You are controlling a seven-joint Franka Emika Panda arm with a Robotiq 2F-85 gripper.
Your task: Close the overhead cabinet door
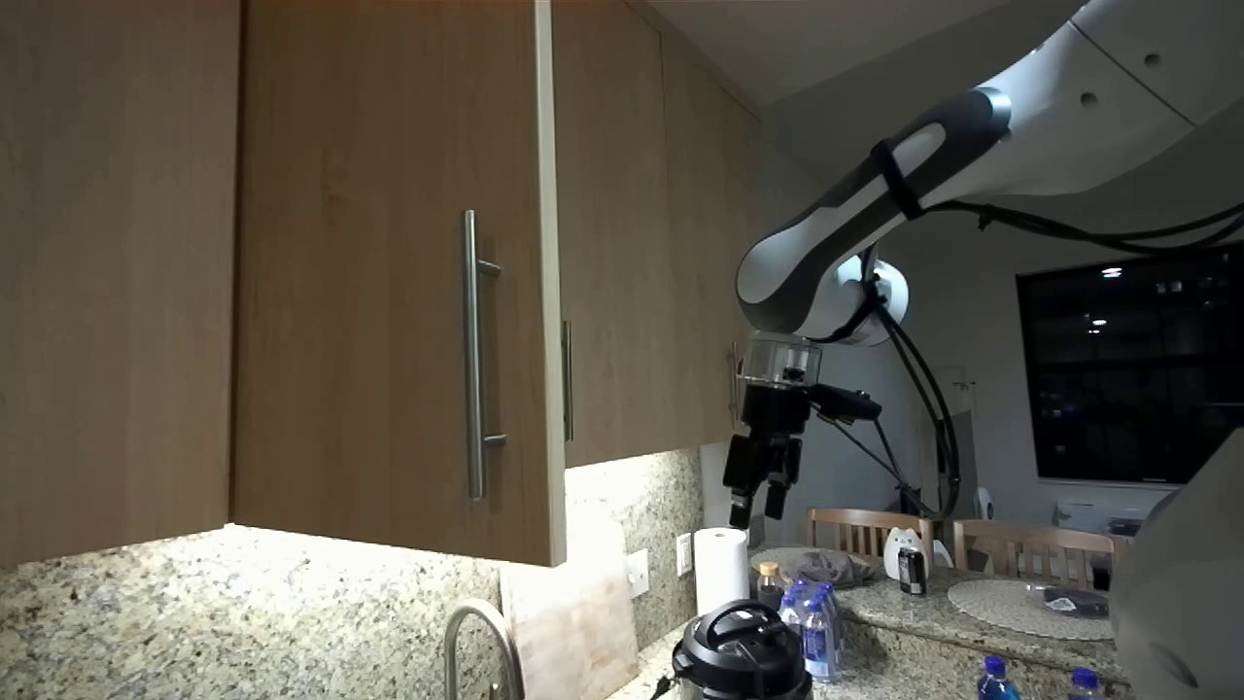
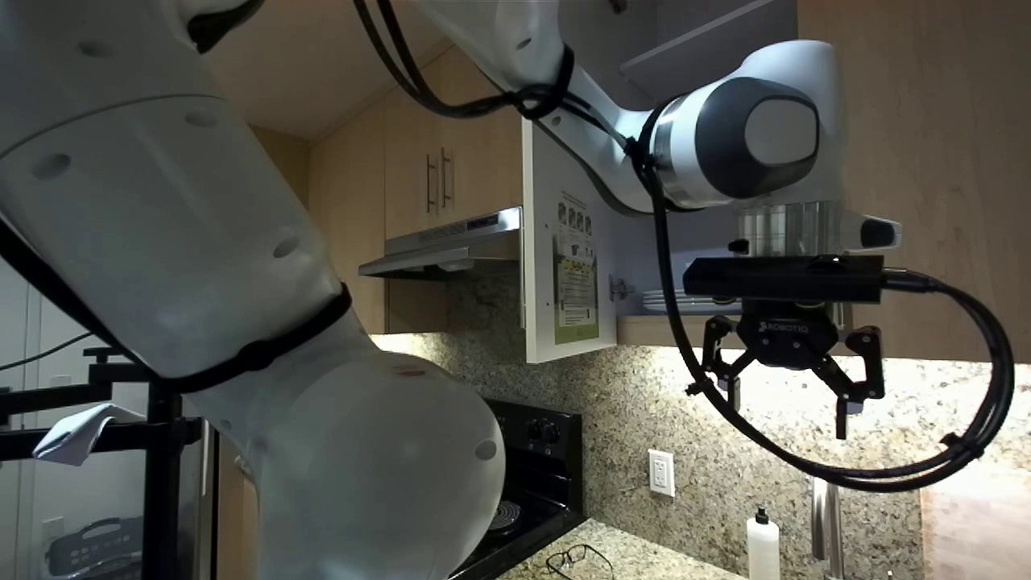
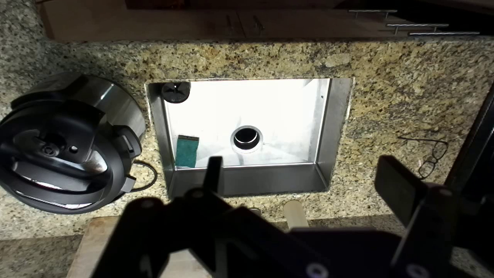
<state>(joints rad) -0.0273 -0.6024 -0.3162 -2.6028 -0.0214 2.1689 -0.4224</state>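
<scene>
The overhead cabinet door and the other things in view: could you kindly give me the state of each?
overhead cabinet door, open
gripper, open, holding nothing
narrower cabinet doors, closed
pressure cooker, lid on
drain, uncovered
water bottles, upright, capped
paper towel roll, upright
white bottle, upright
eyeglasses, at least one arm unfolded

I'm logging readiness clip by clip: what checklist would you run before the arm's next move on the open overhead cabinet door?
1. Overhead cabinet door open, task not yet done: ok, it stands swung out.
2. Handle uncovered: ok, its full length shows in an exterior view.
3. Jaws free: ok, open and holding nothing.
4. Jaws placed against the door: not ok, they hang apart from it in both exterior views.
5. Arm clear of the door's closing path: cannot tell, it overlaps the open cabinet in an exterior view, depth unclear.
6. White dishes set back from that path: cannot tell, partly hidden.
</scene>
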